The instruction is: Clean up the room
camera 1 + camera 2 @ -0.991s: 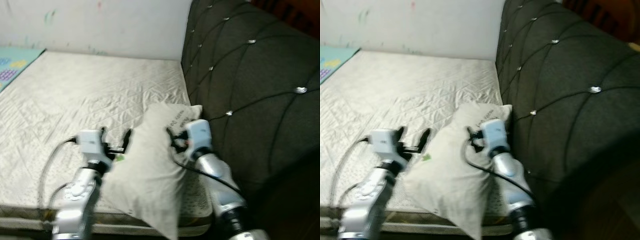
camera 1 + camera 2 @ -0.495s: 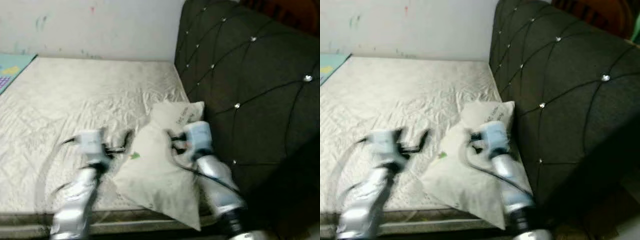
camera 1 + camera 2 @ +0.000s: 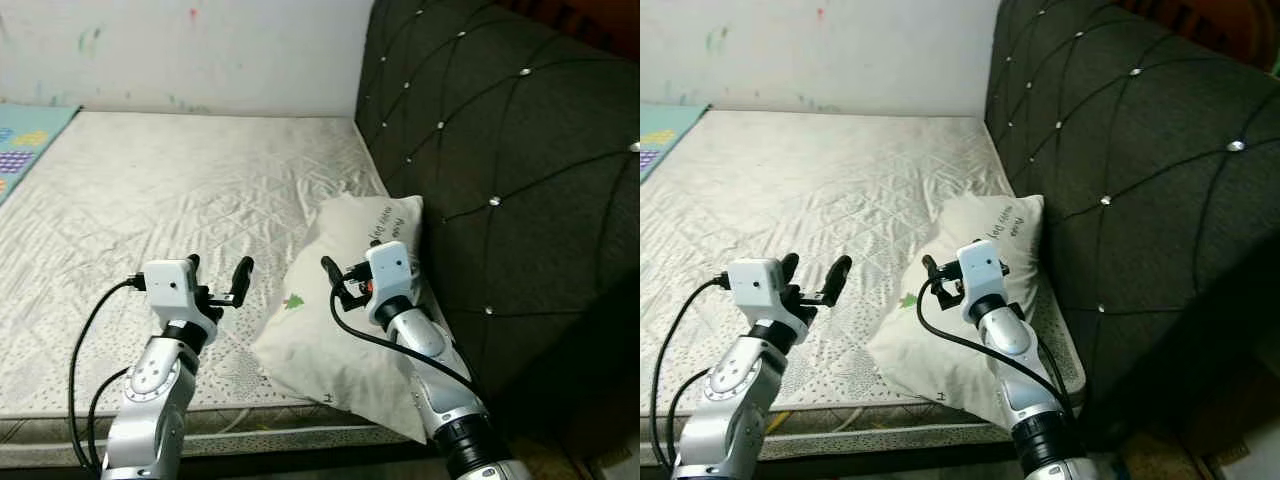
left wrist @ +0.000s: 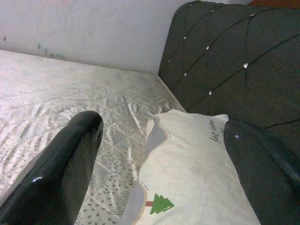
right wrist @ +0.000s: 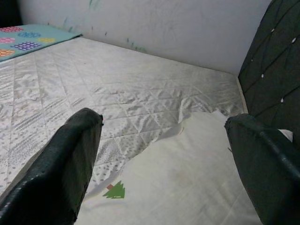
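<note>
White pillow (image 3: pixel 345 300) against tufted headboard (image 3: pixel 500 180)

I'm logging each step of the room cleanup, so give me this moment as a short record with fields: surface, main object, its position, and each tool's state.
surface: quilted mattress, bare of bedding
main object: white pillow with a small green tree print
pillow position: lying on the mattress, its far end against the dark tufted headboard
left tool: open, above the mattress beside the pillow, holding nothing
right tool: open, over the pillow, holding nothing
other: patterned play mat at the mattress's far left edge
</note>
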Tool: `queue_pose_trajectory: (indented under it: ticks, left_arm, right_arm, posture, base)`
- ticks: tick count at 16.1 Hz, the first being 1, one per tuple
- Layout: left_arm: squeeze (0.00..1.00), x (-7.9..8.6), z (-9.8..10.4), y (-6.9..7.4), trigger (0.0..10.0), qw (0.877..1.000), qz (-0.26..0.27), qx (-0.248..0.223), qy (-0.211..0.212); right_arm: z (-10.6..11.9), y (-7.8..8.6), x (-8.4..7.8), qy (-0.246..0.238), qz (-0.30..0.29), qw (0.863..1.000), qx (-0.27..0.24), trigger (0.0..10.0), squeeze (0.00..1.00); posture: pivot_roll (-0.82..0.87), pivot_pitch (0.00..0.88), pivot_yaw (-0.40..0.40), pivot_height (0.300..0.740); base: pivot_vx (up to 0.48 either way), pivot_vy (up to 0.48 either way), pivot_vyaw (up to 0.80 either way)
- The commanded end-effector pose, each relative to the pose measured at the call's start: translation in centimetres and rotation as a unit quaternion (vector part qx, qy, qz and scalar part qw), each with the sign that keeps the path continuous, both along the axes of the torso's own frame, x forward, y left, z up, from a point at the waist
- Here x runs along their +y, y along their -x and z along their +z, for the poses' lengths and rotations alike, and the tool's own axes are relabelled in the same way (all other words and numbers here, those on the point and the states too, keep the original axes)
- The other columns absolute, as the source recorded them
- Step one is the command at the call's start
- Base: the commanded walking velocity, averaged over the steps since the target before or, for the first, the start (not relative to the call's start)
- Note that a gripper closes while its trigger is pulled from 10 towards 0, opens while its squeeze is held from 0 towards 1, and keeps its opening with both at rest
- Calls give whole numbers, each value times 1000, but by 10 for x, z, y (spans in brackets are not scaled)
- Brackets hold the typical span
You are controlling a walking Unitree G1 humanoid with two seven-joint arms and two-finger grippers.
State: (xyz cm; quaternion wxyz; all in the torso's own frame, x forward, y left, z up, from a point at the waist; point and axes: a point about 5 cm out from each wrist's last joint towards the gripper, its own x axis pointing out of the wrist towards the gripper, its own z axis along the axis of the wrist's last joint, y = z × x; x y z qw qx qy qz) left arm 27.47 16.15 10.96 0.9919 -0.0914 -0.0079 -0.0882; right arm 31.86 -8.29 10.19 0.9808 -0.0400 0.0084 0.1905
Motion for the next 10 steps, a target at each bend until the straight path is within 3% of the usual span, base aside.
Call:
queue_pose_trajectory:
  ticks: [1,10]
  left_arm:
    - [0,0,-4,1,10000,1000,-2,7,-8]
    - [0,21,-10,25,10000,999,25,19,-45]
  right_arm:
    - [4,1,-3,-11,-5,1000,-1,10000,0]
    - [6,28,-1,-49,7,999,6,10000,0]
  posture:
    - [-98,0,-35,740]
    - [-92,44,-35,740]
  base:
    - [0,0,0]
    - [0,0,0]
